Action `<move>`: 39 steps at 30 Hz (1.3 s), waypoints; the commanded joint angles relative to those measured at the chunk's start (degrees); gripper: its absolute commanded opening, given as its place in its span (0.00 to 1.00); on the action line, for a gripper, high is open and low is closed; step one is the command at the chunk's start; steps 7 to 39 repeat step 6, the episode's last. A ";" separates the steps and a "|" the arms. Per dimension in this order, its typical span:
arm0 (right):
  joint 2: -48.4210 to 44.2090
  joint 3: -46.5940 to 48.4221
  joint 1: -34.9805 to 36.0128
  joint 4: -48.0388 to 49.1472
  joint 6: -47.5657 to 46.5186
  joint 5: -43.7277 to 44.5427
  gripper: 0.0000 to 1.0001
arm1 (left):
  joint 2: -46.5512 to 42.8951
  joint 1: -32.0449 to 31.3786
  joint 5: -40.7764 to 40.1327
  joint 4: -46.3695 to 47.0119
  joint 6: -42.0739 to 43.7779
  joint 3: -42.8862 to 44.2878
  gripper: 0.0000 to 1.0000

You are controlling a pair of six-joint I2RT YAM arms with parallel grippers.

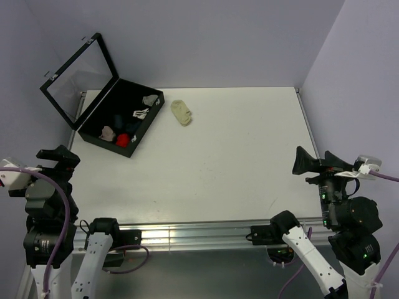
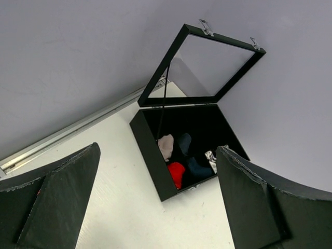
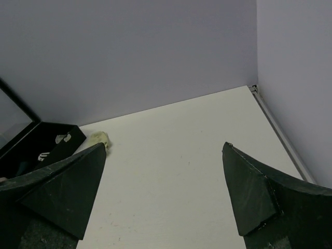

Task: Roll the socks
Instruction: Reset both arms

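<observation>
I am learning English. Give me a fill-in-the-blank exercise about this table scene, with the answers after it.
1. The lid of the black box is ____.
2. The pale-yellow sock lies on the table, while the socks to roll lie in the ____.
3. The left gripper and the right gripper both hold ____.
Missing words: open; box; nothing.

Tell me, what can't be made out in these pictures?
- Socks in the black box: bunched together. The top view is too small for patterns, and in the left wrist view the near wall hides their lower parts.
- White-grey items: too small to identify.
- Pale-yellow sock: in the right wrist view, partly behind the right gripper's finger.
</observation>
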 commanded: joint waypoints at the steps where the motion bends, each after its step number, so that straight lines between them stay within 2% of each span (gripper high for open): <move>1: 1.22 -0.10 -0.38 4.06 -0.86 -0.67 1.00 | 2.27 -0.07 -0.72 0.08 -3.33 -0.42 0.99; 39: 1.39 -0.45 -0.30 4.42 -1.04 -1.73 1.00 | 3.94 -0.07 -0.28 -0.81 -5.00 -1.03 0.99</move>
